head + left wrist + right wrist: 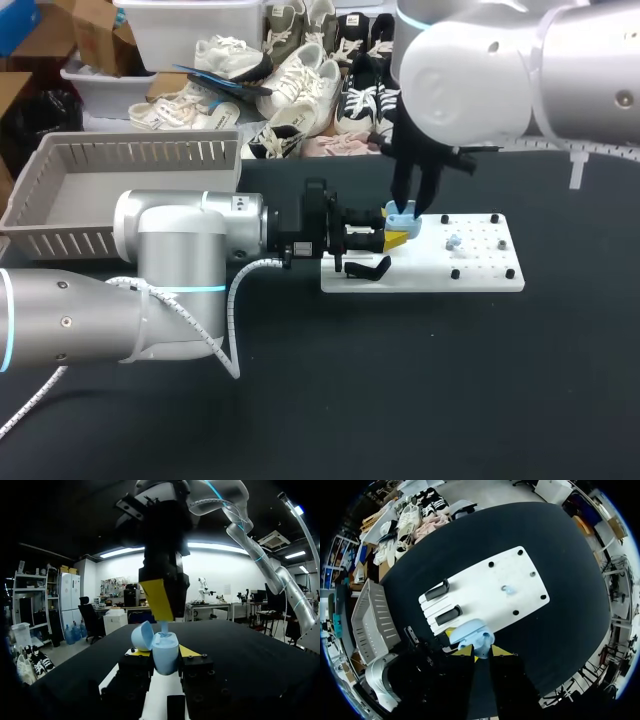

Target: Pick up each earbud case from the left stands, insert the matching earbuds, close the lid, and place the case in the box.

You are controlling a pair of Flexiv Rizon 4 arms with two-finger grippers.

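- Now the left pincer (164,652), reaching in sideways over the white board (480,270), clamps the pale blue earbud case (166,656), its lid tipped open and its mouth upward.
- Directly above, the right pincer (481,652) points straight down, nearly closed on an earbud (164,626) at the case's mouth.
- Well to the left sits the gray box (130,150).

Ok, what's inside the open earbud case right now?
A pale blue earbud stands in the open earbud case, right under the right gripper. The case's wall and that gripper hide the pockets, so a second earbud inside can't be ruled out.
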